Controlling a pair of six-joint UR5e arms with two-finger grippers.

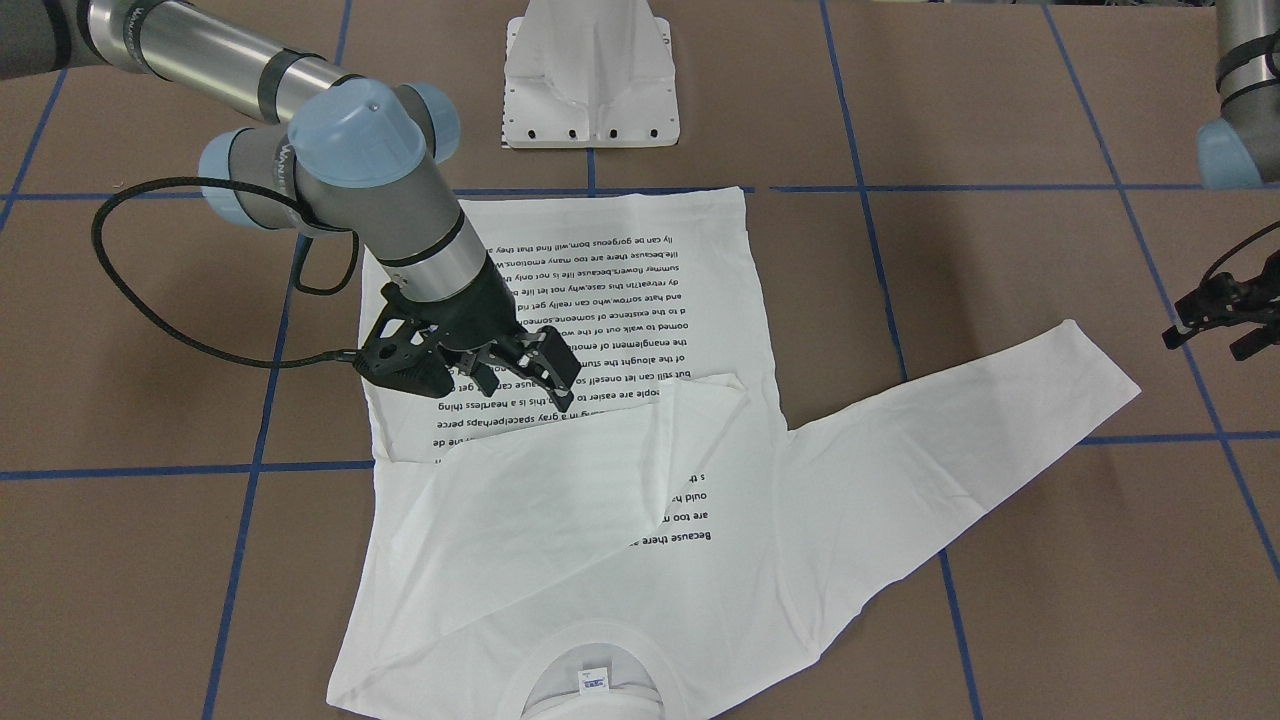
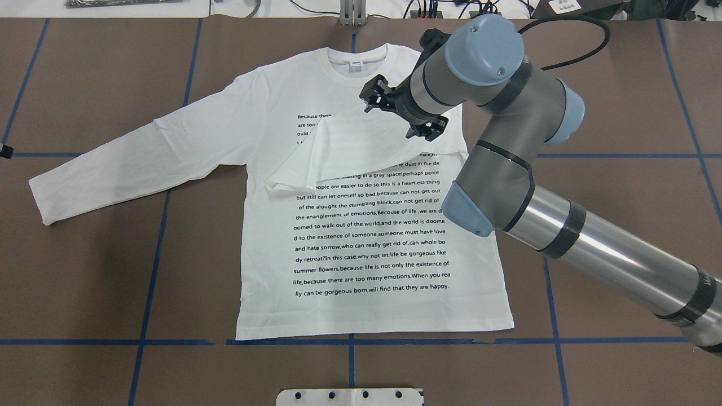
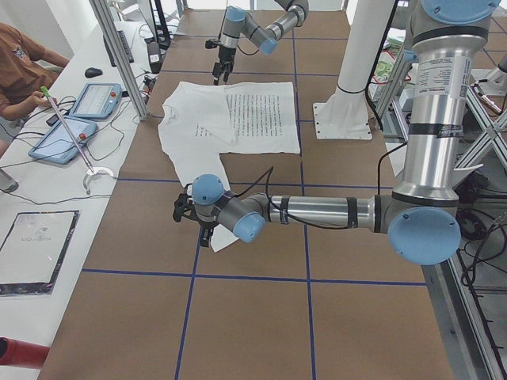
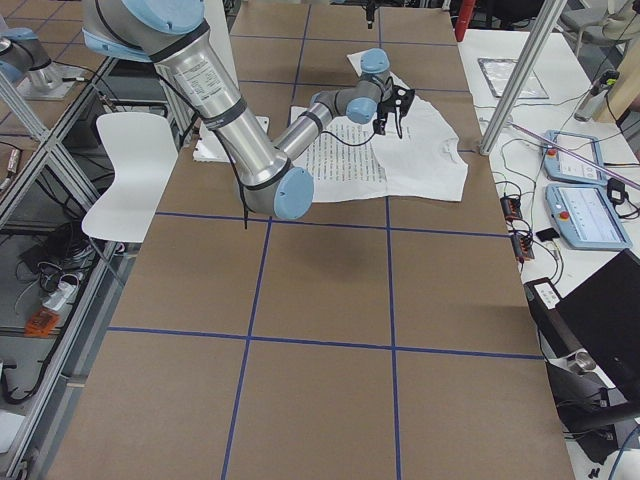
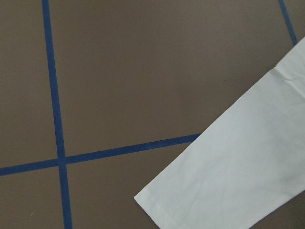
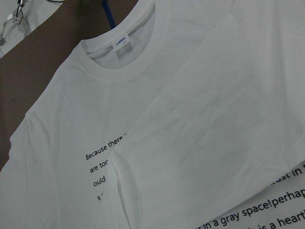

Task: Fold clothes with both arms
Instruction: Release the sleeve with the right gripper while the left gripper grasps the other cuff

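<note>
The white long-sleeved shirt [image 2: 372,242] lies flat with its text side up and its collar [image 2: 355,56] on the far side from the robot. One sleeve [image 2: 361,146] is folded across the chest. The other sleeve [image 2: 130,158] lies stretched out to the robot's left, and its cuff shows in the left wrist view [image 5: 228,181]. My right gripper [image 1: 495,385] hovers open and empty well above the folded sleeve; it also shows in the overhead view [image 2: 399,113]. My left gripper [image 1: 1222,322] looks open and empty, above bare table beside the outstretched cuff [image 1: 1100,380].
The white pedestal base [image 1: 590,90] stands at the robot's side of the table, behind the shirt's hem. Blue tape lines [image 2: 152,248] grid the brown table. A bench with tablets [image 3: 95,99] and a seated person [image 3: 20,55] lies beyond the collar side.
</note>
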